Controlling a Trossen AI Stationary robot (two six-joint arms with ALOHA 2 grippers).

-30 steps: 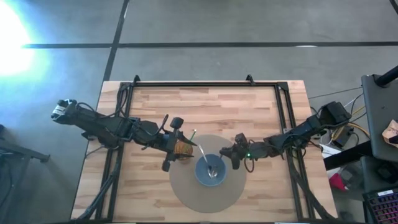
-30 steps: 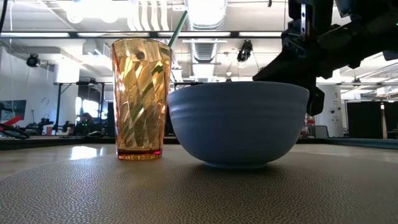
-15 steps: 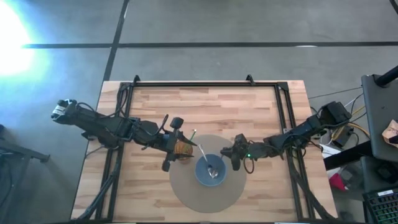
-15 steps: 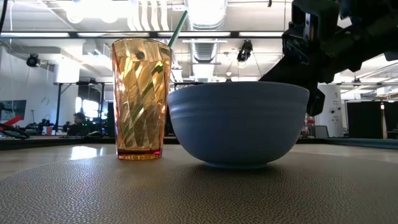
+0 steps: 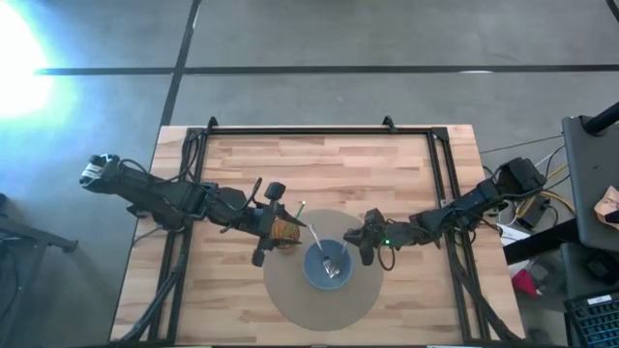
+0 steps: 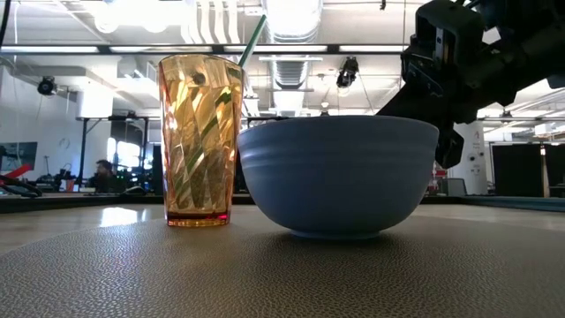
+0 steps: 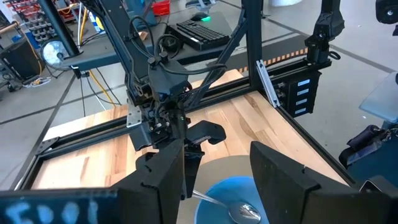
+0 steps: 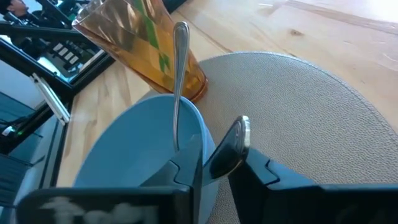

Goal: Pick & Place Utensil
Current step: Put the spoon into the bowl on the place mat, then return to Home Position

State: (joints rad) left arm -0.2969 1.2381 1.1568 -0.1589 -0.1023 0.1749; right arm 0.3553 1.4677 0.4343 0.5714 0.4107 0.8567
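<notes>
A blue bowl [image 5: 327, 268] stands on a round grey mat [image 5: 290, 300]. A metal spoon [image 8: 178, 81] lies in it, with the handle leaning on the rim toward an amber cup [image 6: 199, 140] that holds a green straw. My right gripper [image 8: 222, 163] hovers at the bowl's right rim [image 5: 356, 239] and shows above the bowl in the low view [image 6: 433, 79]. It is slightly open around a second metal utensil. My left gripper [image 7: 217, 155] is open, above the cup [image 5: 271, 228], and touches nothing. My right gripper has the second utensil between its two fingers, just behind its rounded handle end [image 8: 240, 133]. That end sticks out past the fingertips, beside the bowl's rim and above the mat. The rest of the utensil reaches down into the bowl.
The mat sits at the near middle of a wooden table [image 5: 338, 164] with a black frame around it. Cup and bowl stand close together. Bare wood lies toward the far edge.
My right gripper has sunk slightly and tipped a little beside the bowl's right rim. The cup, the bowl and my left arm have kept still.
</notes>
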